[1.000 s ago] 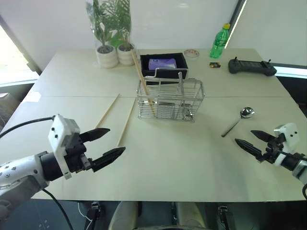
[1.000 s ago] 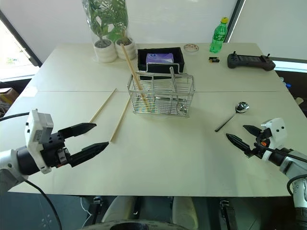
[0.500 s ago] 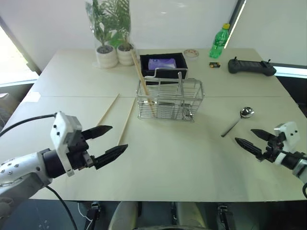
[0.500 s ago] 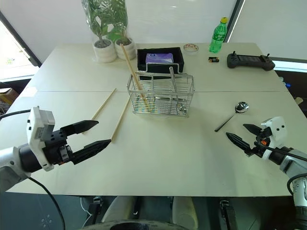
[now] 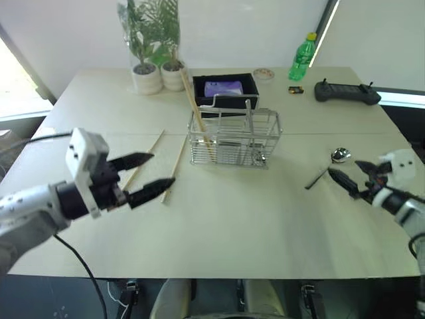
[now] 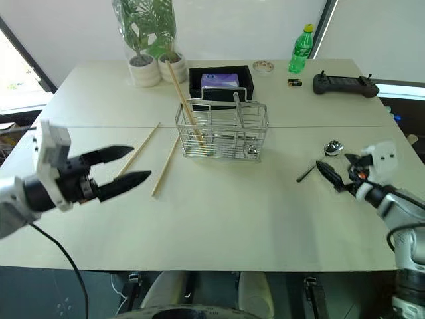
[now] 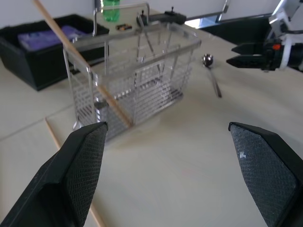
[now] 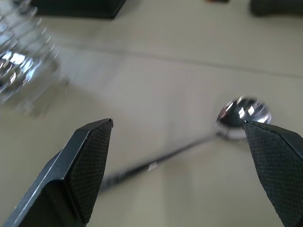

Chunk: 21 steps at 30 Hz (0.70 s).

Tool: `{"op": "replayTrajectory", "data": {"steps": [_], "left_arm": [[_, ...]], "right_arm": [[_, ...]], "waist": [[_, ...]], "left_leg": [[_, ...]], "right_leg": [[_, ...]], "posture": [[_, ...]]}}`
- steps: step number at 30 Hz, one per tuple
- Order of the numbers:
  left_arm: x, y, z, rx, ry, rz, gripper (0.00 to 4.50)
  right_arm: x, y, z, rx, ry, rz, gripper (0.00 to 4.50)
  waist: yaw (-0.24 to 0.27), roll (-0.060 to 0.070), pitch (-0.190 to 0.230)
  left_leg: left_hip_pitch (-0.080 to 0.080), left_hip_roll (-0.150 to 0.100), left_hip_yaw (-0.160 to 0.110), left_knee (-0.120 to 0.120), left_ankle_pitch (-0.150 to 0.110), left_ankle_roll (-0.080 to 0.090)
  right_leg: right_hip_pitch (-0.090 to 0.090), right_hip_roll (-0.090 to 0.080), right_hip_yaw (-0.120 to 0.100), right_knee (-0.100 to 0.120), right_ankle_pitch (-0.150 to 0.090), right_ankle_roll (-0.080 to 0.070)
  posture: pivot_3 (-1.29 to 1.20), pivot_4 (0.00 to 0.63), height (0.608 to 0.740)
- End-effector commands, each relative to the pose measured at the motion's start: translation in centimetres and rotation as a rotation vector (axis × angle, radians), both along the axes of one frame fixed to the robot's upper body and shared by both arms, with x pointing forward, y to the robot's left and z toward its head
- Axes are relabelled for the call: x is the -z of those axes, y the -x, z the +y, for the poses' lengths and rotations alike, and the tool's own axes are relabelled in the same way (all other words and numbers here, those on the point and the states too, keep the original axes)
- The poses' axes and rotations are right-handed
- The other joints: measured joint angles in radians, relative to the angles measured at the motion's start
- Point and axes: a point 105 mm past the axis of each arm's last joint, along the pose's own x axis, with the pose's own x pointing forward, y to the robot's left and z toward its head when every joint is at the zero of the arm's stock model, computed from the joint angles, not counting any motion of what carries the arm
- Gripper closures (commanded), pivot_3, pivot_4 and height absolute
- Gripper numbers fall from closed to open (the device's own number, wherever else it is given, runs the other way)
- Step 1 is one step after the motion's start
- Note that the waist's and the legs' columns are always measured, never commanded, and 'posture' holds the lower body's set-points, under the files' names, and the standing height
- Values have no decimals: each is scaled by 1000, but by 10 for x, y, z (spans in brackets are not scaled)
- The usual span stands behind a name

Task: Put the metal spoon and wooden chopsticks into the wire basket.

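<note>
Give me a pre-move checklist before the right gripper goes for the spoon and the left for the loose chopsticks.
1. right gripper open: ok.
2. metal spoon flat on the table, not covered: ok.
3. Right gripper lined up over the spoon handle: not yet, seen in the right wrist view.
4. left gripper open: ok.
5. Two wooden chopsticks loose on the table: ok.
6. wire basket upright, one chopstick already leaning in it: ok.

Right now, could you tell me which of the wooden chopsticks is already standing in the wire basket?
The chopstick leaning inside the wire basket, at its left end, top poking above the rim. The other two chopsticks lie flat on the table left of the basket.
</note>
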Motion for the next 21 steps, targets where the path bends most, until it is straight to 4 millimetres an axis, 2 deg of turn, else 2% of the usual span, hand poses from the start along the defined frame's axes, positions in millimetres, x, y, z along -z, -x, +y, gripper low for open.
{"op": "replayTrajectory", "data": {"steps": [1,4,7,12,16,21], "left_arm": [[-18,-7,-7,11,23,-22,176],[-29,-10,-14,28,50,-37,176],[-29,-14,-17,22,43,-40,176],[-30,-14,-24,35,34,-45,176],[-39,-4,-40,132,43,-51,176],[-47,2,-57,235,25,-86,176]], "right_arm": [[-22,-12,8,167,-22,-30,0],[-27,-19,20,263,-58,-9,0],[-27,-23,29,385,-55,35,0],[-19,-17,17,598,-109,132,0],[-14,-12,9,656,-74,176,0],[4,-11,6,670,-114,244,0]], "waist": [[0,0,0],[1,0,0],[1,0,0],[3,0,0],[1,0,0],[-12,0,0]], "left_leg": [[0,0,0,-1,0,0],[-1,-1,-1,-3,0,0],[-1,-1,-1,-4,0,0],[-1,-1,-1,-4,0,0],[-2,-2,-2,-2,0,0],[-1,-1,-1,-2,0,0]], "right_leg": [[-1,0,0,0,0,0],[-2,1,0,0,0,0],[-3,1,0,0,0,0],[-3,1,0,0,0,0],[-2,2,-1,0,0,0],[-2,2,0,1,0,0]], "posture": [[0,150,714],[0,150,714],[0,150,714],[0,150,714],[0,150,714],[0,150,714]]}}
